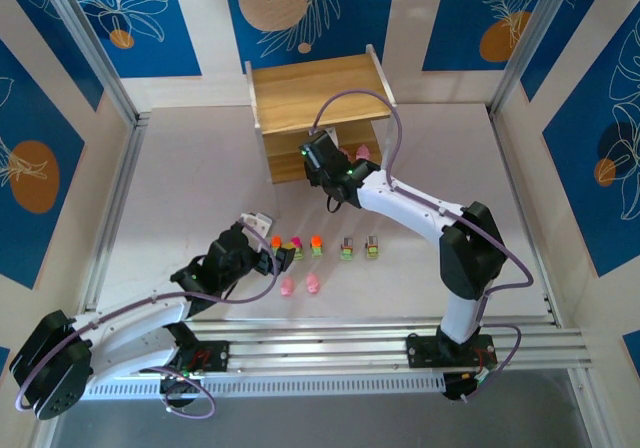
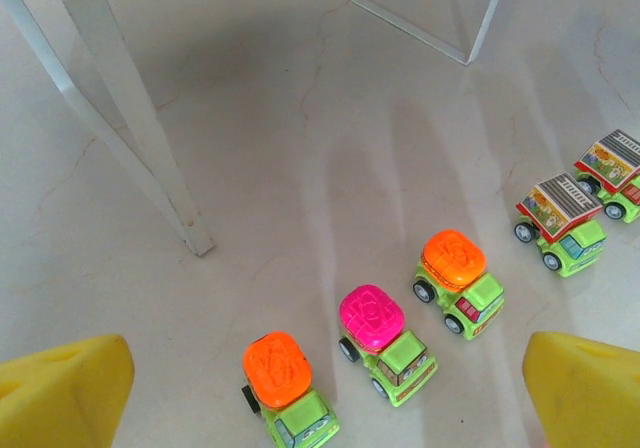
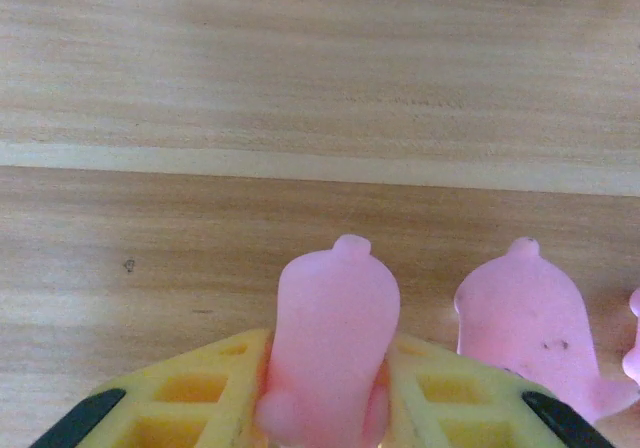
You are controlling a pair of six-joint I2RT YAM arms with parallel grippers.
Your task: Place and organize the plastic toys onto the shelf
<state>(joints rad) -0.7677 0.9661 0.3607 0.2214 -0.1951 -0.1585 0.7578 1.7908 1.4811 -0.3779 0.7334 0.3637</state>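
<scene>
Bright diffuse light; soft streaked shadows on table [image 2: 330, 138]; near foreground blurred.

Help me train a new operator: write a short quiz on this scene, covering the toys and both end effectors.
1. How many toy cars stand in the row on the table?
2. True or false: the left end effector is shut on a car.
3. What does the right end effector grip at the shelf? A) a car B) a pink figure C) nothing

Key: 1. Five. 2. False: it is open and holds nothing. 3. B.
</scene>
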